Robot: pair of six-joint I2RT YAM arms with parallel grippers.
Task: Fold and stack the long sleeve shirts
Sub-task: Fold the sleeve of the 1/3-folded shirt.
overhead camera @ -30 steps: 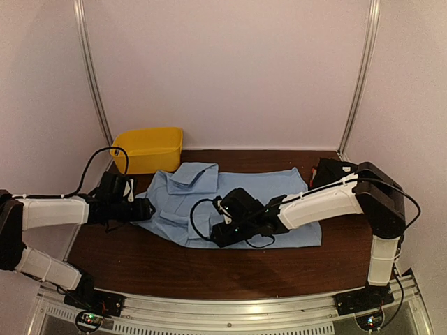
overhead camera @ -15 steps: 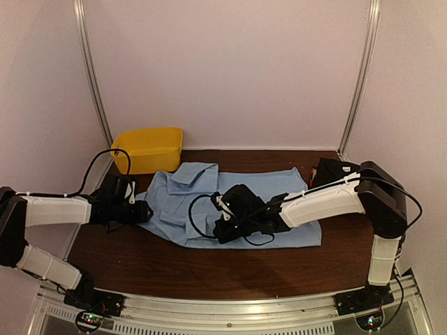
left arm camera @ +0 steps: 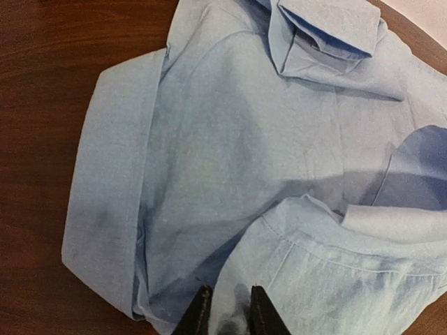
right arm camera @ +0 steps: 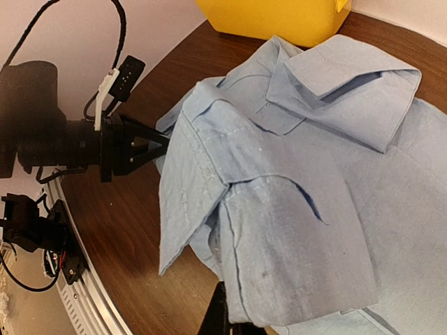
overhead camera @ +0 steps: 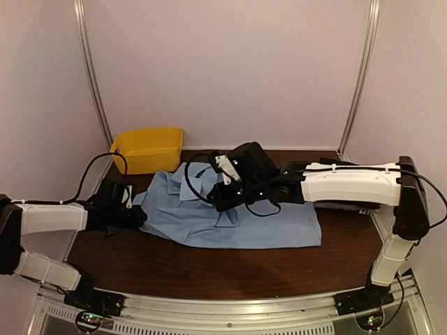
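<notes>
One of the long sleeve shirts, the light blue one [overhead camera: 272, 220], lies spread across the middle of the brown table [overhead camera: 209, 269], collar toward the left. My right gripper [overhead camera: 222, 198] hovers over its middle, shut on a fold of the sleeve, which hangs from it. In the right wrist view this cloth [right arm camera: 300, 230] hangs in front of the gripper [right arm camera: 234, 324] and partly hides the fingertips. My left gripper [overhead camera: 142, 216] sits low at the shirt's left edge. The left wrist view has its fingers [left arm camera: 202, 315] close together with a fold of the blue cloth [left arm camera: 244, 139] pinched between them.
A yellow plastic bin [overhead camera: 148, 148] stands at the back left corner, just behind the shirt's collar, and shows again as the bin [right arm camera: 272, 17] in the right wrist view. Metal posts [overhead camera: 94, 77] rise at both back corners. A metal rail [overhead camera: 230, 307] runs along the front edge.
My right gripper closed on the sleeve near the shirt's front and carried it up and toward the shirt's back edge. The left gripper narrowed onto the shirt's left edge.
</notes>
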